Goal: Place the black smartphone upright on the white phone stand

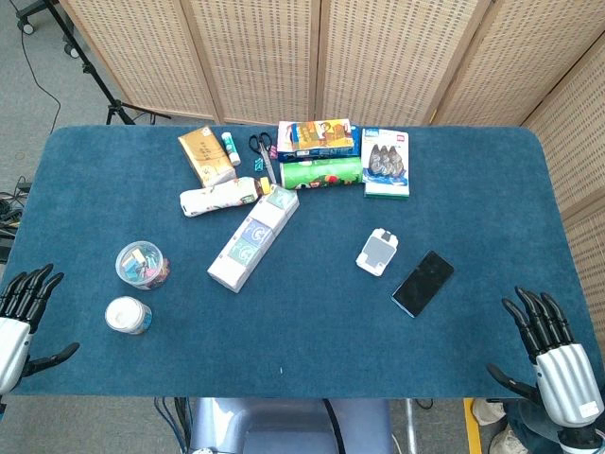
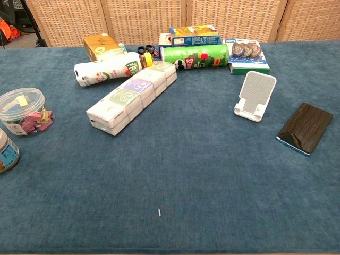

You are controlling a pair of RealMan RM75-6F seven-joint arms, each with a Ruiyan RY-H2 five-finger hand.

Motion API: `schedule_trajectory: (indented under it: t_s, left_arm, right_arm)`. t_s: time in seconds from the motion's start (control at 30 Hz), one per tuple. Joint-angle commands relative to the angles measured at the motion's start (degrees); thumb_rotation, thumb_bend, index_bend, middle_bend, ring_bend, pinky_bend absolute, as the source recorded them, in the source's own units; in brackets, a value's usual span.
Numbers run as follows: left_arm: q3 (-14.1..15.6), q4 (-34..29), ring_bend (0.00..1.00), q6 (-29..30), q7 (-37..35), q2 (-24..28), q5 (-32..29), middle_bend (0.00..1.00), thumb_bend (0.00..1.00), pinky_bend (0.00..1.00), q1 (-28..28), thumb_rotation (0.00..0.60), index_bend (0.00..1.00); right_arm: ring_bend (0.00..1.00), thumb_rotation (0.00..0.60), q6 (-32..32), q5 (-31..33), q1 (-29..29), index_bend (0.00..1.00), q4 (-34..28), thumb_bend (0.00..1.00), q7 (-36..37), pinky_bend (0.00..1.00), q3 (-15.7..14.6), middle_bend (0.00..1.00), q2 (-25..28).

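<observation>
Smartphone (image 1: 423, 283) flat on surface (image 1: 312, 340), just right of phone stand (image 1: 377, 253), apart from it. Long box (image 1: 253, 237) left of stand; can (image 1: 321, 173) behind. Two tubs (image 1: 143, 265) far left.

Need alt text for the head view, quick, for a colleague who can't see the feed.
A black smartphone lies flat on a blue table, just right of an unoccupied white phone stand. Both robot hands, left and right, rest open at the near corners, holding nothing. Boxes, a green can and jars sit farther back and left.
</observation>
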Motion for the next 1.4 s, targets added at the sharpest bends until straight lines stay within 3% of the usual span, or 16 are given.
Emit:
schedule_trajectory:
  t_s: [0.03,0.37,0.7,0.8,0.83,0.93,1.07,1.4]
  left_arm:
    - [0.0,0.0,0.00,0.0,0.0,0.0,-0.1,0.00,0.00,0.00,0.0,0.600,0.00]
    - [-0.1,-0.2,0.00,-0.1,0.5,-0.1,-0.2,0.00,0.00,0.00,0.0,0.600,0.00]
    - [-0.6,-0.5,0.00,-0.6,0.7,-0.1,-1.4,0.00,0.00,0.00,-0.1,0.600,0.00]
    - [-1.0,-0.7,0.00,-1.0,1.0,-0.2,-2.0,0.00,0.00,0.00,-0.2,0.600,0.00]
    - [-1.1,-0.7,0.00,-1.5,1.4,-0.4,-2.4,0.00,0.00,0.00,-0.4,0.600,0.00]
    - [-1.4,-1.0,0.00,-2.2,2.4,-0.6,-3.1,0.00,0.00,0.00,-0.7,0.600,0.00]
    - [-1.9,-1.6,0.00,-3.3,4.4,-1.2,-4.3,0.00,0.00,0.00,-1.1,0.600,0.00]
    - [-2.8,-2.4,0.00,-4.5,7.2,-2.2,-6.3,0.00,0.00,0.00,-1.5,0.600,0.00]
  right_arm:
    - [0.00,0.600,-0.4,-0.1,0.1,0.00,0.1,0.00,-0.3,0.00,-0.2,0.00,0.0]
    - [0.00,0.600,-2.7,0.2,0.9,0.00,0.0,0.00,-0.9,0.00,-0.5,0.00,-0.1]
    - [0.00,0.600,-10.1,2.2,5.2,0.00,0.0,0.00,-1.1,0.00,0.6,0.00,0.7]
    - [0.00,0.600,-13.8,1.6,7.9,0.00,-0.8,0.00,-0.8,0.00,0.7,0.00,2.1]
    - [0.00,0.600,-18.5,0.2,11.3,0.00,-0.4,0.00,-0.4,0.00,0.7,0.00,3.2]
    - [0.00,0.600,-24.8,-0.5,16.0,0.00,0.7,0.00,1.1,0.00,1.1,0.00,5.1]
    - [0.00,0.600,-35.3,-2.6,24.1,0.00,6.2,0.00,1.1,0.00,1.1,0.00,6.1]
    - [0.00,0.600,-43.1,-6.9,34.0,0.00,17.2,0.00,5.2,0.00,-1.8,0.00,1.7]
